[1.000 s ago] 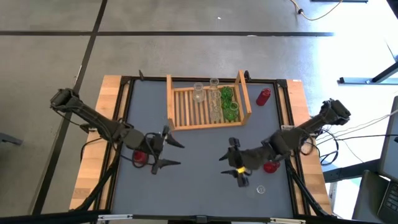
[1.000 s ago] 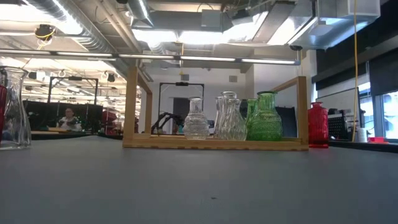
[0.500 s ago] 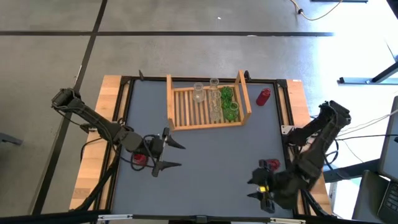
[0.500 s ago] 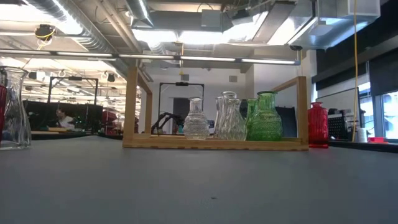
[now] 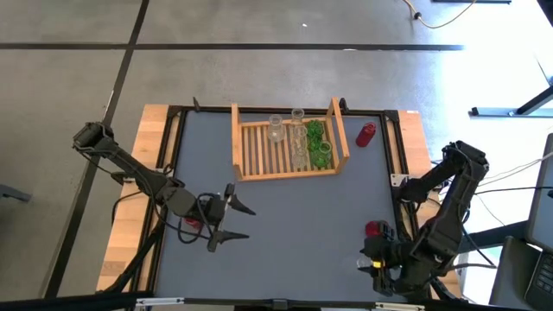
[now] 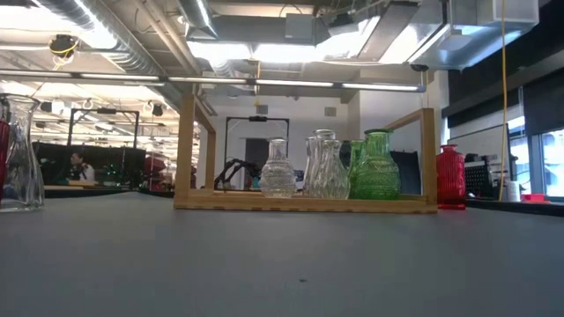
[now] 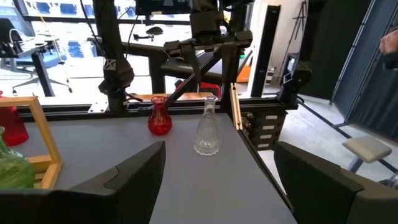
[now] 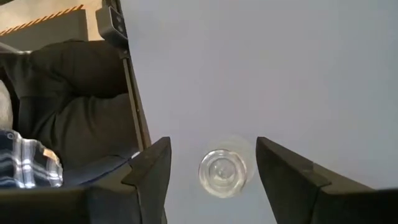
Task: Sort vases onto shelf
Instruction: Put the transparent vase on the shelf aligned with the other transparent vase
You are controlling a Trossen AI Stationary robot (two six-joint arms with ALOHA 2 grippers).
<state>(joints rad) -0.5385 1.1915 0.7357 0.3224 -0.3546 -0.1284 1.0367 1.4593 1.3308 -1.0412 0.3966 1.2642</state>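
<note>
The wooden shelf [image 5: 289,142] stands at the table's far middle, with clear vases [image 6: 278,169] and green vases [image 6: 377,165] upright on its slats. A red vase [image 5: 366,134] stands to its right and another red vase [image 5: 373,229] near the right edge. My right gripper [image 8: 213,144] is open and points down at the near right corner. Its fingers stand on either side of a clear vase [image 8: 222,173], above it. My left gripper [image 5: 246,221] hovers open at the left, with a red vase [image 5: 192,222] under its arm.
A person in dark clothes with a plaid sleeve [image 8: 28,168] sits just beyond the table's edge, beside my right gripper. The dark frame rail [image 8: 134,106] runs along that edge. The grey table top [image 5: 285,225] lies bare between the two grippers.
My right gripper has swung from the table's middle toward the near right corner. It has rolled and tipped down, so it now points down over the clear vase. No vase has moved.
</note>
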